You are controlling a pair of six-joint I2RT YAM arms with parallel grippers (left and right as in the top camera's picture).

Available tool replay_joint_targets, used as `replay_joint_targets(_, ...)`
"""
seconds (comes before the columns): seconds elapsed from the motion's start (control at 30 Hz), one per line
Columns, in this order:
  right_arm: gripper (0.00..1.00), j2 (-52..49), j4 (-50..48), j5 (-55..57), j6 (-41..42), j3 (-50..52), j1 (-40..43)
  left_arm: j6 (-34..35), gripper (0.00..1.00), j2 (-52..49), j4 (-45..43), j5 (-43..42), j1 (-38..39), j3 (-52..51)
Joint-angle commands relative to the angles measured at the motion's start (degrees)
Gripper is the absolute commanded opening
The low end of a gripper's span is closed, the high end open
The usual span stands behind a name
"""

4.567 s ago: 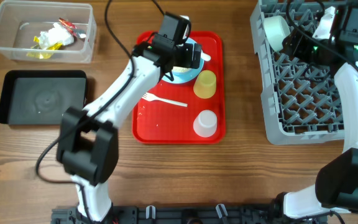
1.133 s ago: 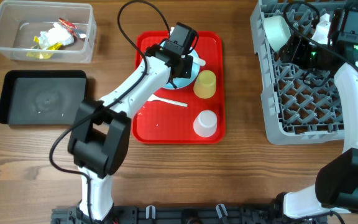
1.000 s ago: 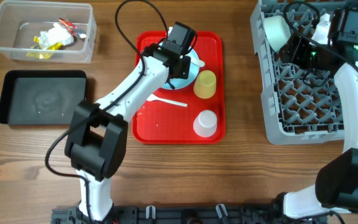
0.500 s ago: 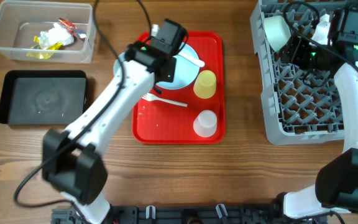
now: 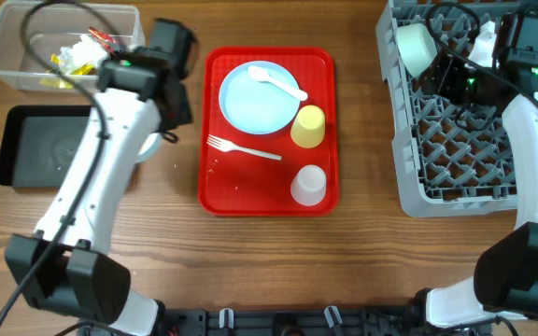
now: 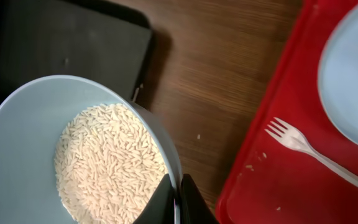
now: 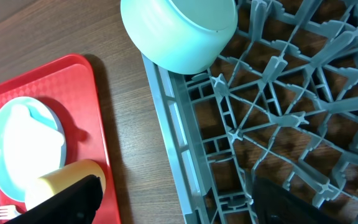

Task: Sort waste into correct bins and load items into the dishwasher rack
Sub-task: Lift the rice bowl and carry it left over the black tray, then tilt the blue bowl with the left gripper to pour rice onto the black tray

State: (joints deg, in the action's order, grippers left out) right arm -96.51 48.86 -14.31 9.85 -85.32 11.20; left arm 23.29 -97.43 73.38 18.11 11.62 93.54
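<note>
Beside the black tray point(image 5: 63, 145), the left gripper point(image 6: 176, 200) is pinching the rim of a blue bowl point(image 6: 73, 155) of rice point(image 6: 107, 165), now carried off the red tray point(image 5: 241, 191); dumping is probably coming next.
Clear tub point(image 5: 7, 75): holding wrappers point(image 5: 61, 62) and napkin point(image 5: 87, 49).
Red tray: keeping plate point(image 5: 250, 105), spoon point(image 5: 278, 82), fork point(image 5: 246, 149), yellow cup point(image 5: 308, 126), white cup point(image 5: 308, 185).
Rack point(image 5: 456, 149): holding the second bowl point(image 7: 179, 31); the right gripper point(image 7: 176, 199) is hanging spread and empty.

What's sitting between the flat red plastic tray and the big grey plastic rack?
Nothing: only a bare strip of wooden table separates the red tray from the grey rack, clearest in the overhead view.
</note>
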Motion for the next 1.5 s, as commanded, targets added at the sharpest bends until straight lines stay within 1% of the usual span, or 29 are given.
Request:
replay_joint_targets(0.0, 0.84, 0.61, 0.07, 0.66, -0.87, -0.48, -0.31, 0.87, 0.04, 0.90, 0.70, -4.94, -6.51, -0.22)
replay_joint_targets(0.27, 0.84, 0.61, 0.09, 0.66, -0.87, -0.48, -0.31, -7.02, 0.04, 0.90, -1.55, -20.37, -18.84, -2.10)
replay_joint_targets(0.43, 0.84, 0.61, 0.11, 0.66, -0.87, -0.48, -0.31, -11.87, 0.04, 0.90, -6.67, -29.81, -25.59, -5.62)
replay_joint_targets(0.47, 0.84, 0.61, 0.09, 0.66, -0.87, -0.48, -0.31, -13.11, 0.04, 0.90, -7.54, -32.09, -26.99, -6.14)
replay_joint_targets(0.5, 0.84, 0.61, 0.15, 0.66, -0.87, -0.48, -0.31, -14.82, 0.04, 0.90, -9.27, -36.83, -29.70, -7.10)
replay_joint_targets(0.53, 0.84, 0.61, 0.24, 0.66, -0.85, -0.48, -0.31, -15.58, 0.04, 0.90, -9.94, -39.36, -31.01, -7.43)
replay_joint_targets(0.63, 0.84, 0.61, 0.46, 0.66, -0.85, -0.48, -0.31, -17.14, 0.04, 0.87, -11.45, -44.85, -34.42, -7.50)
replay_joint_targets(0.83, 0.84, 0.61, 1.33, 0.66, -0.87, -0.48, -0.31, -17.33, 0.04, 0.87, -13.90, -51.98, -39.39, -7.50)
replay_joint_targets(0.9, 0.84, 0.61, 1.42, 0.66, -0.87, -0.48, -0.31, -18.86, 0.04, 0.87, -14.12, -56.52, -40.76, -7.50)
replay_joint_targets(1.1, 0.84, 0.61, 1.53, 0.63, -0.85, -0.48, -0.31, -20.13, 0.04, 0.87, -14.40, -69.64, -45.79, -7.50)
replay_joint_targets(1.23, 0.84, 0.61, 1.68, 0.66, -0.87, -0.48, -0.31, -20.13, 0.04, 0.87, -14.08, -76.59, -48.83, -7.50)
replay_joint_targets(1.47, 0.84, 0.61, 1.75, 0.63, -0.87, -0.48, -0.31, -21.44, 0.04, 0.87, -13.86, -86.03, -51.80, -7.50)
